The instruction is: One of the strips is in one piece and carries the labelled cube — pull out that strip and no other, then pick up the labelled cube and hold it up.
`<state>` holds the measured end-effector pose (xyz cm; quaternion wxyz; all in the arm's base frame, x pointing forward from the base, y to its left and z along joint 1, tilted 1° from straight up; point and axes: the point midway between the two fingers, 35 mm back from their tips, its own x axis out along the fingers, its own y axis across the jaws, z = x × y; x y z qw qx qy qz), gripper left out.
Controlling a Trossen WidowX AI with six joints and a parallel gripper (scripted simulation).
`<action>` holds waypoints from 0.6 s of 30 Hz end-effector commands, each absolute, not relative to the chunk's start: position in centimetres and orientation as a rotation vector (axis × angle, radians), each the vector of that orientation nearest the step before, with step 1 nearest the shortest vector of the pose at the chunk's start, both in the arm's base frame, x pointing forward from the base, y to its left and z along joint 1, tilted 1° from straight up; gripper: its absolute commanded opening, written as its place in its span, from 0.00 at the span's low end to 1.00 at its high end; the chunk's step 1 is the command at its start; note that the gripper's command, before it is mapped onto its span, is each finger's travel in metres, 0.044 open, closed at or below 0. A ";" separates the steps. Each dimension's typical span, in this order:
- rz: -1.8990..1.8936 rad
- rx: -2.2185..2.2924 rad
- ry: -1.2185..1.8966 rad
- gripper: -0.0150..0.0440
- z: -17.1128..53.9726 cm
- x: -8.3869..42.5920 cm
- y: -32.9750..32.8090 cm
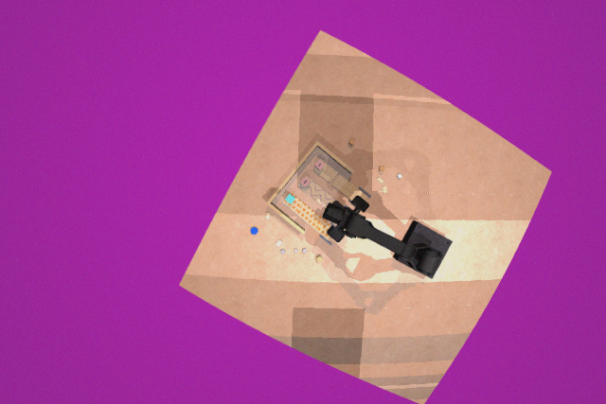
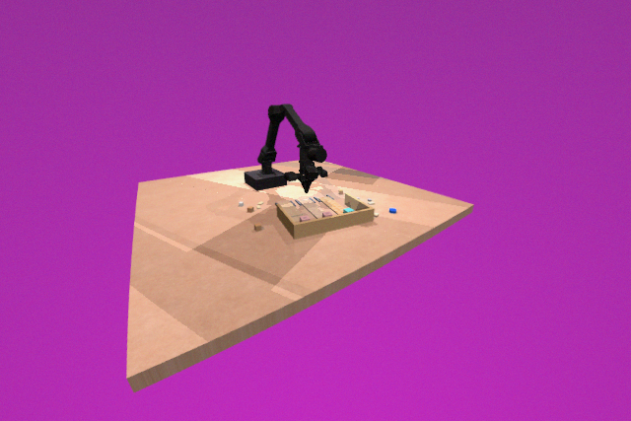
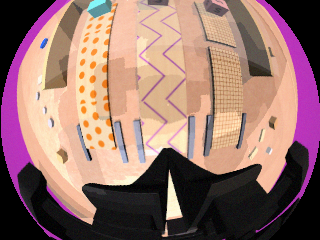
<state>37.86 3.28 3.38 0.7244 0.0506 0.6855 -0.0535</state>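
Observation:
My gripper [image 2: 306, 190] [image 3: 167, 152] is shut, with nothing seen between its fingertips. In the wrist view its tips overlap the near end of the zigzag strip [image 1: 316, 190] [image 3: 164, 60]; the exterior view shows them above the strips. That strip shows no gap and has a pink cube [image 1: 305, 182] [image 2: 326, 214] with a dark mark at its far end. The checked strip [image 1: 345, 186] [image 3: 226, 80] has a gap; a marked pink cube [image 1: 319, 165] [image 3: 216, 6] sits on its far piece. The orange-dotted strip [image 1: 308, 214] [image 3: 95, 60] carries a cyan cube [image 1: 290, 198] [image 2: 348, 210] [image 3: 99, 7].
A three-sided wooden frame [image 1: 294, 172] [image 2: 331, 226] [image 3: 56, 75] surrounds the far part of the strips. Upright slate bars [image 3: 191, 137] flank their near ends. A blue piece [image 1: 254, 230] [image 2: 392, 210] [image 3: 44, 43] and several small blocks lie outside the frame.

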 end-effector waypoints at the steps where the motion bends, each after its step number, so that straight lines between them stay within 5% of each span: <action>1: -0.116 0.113 1.521 0.25 2.4 37.8 3.2; 18: -0.117 0.112 1.521 0.25 -0.4 37.9 3.1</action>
